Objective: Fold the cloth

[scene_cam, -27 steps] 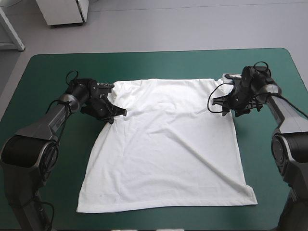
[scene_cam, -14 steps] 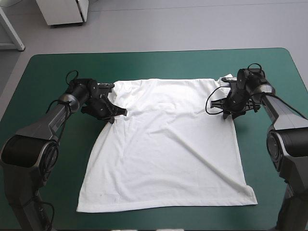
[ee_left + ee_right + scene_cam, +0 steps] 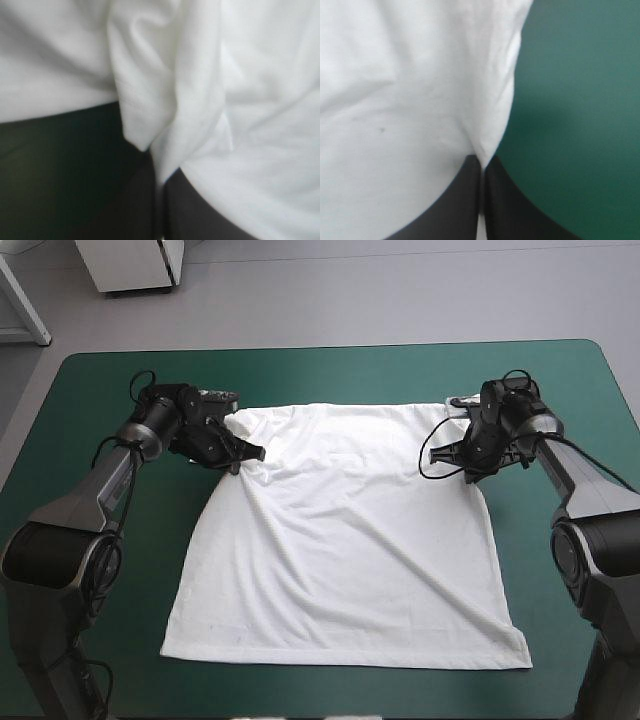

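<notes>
— Where is the T-shirt [image 3: 345, 540]?
— Spread flat in the middle of the table [image 3: 330, 370], on the teal-green cover, with bare cover showing on every side of it.
— Which way does it point?
— Shoulder end toward the far edge, hem toward the near edge, so its length runs far to near. The hem lies roughly parallel to the near edge and is the widest part (the cloth narrows toward the far end). A long crease crosses it toward the near right corner.
— And the left gripper [image 3: 250, 453]?
— At the far left corner of the shirt, black fingers clamped on a fold of white cloth; its wrist view shows the fabric pinched between them.
— The right gripper [image 3: 437, 453]?
— At the far right corner, fingers likewise pressed together on the shirt's edge, with a point of cloth caught at their tips and teal-green cover just beside it
</notes>
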